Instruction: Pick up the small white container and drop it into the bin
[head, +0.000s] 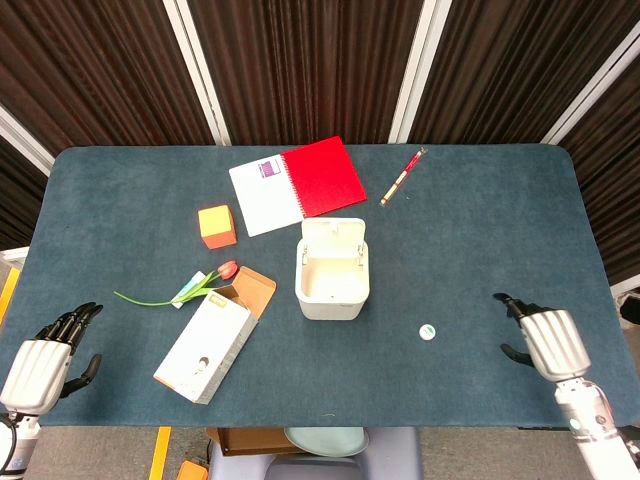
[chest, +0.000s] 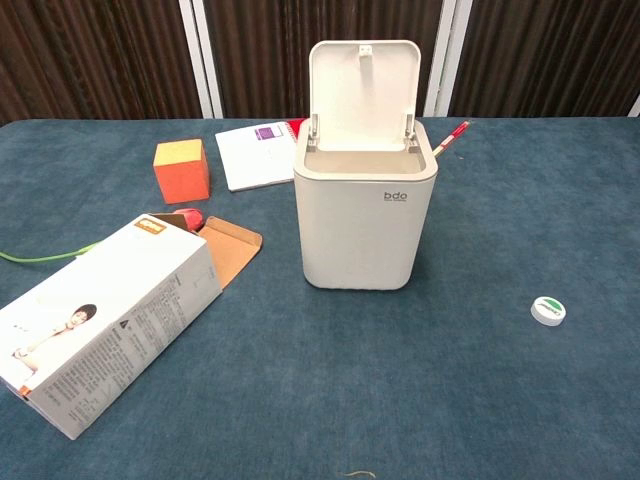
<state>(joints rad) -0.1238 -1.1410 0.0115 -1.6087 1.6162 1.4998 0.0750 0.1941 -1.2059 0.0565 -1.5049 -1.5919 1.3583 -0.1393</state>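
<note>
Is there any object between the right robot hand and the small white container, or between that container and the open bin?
Nothing visible stands in either path. Bare blue table lies between the right robot hand and the small round white container with a green label. From there to the white plastic bin, whose lid stands open, the cloth is also bare.
</note>
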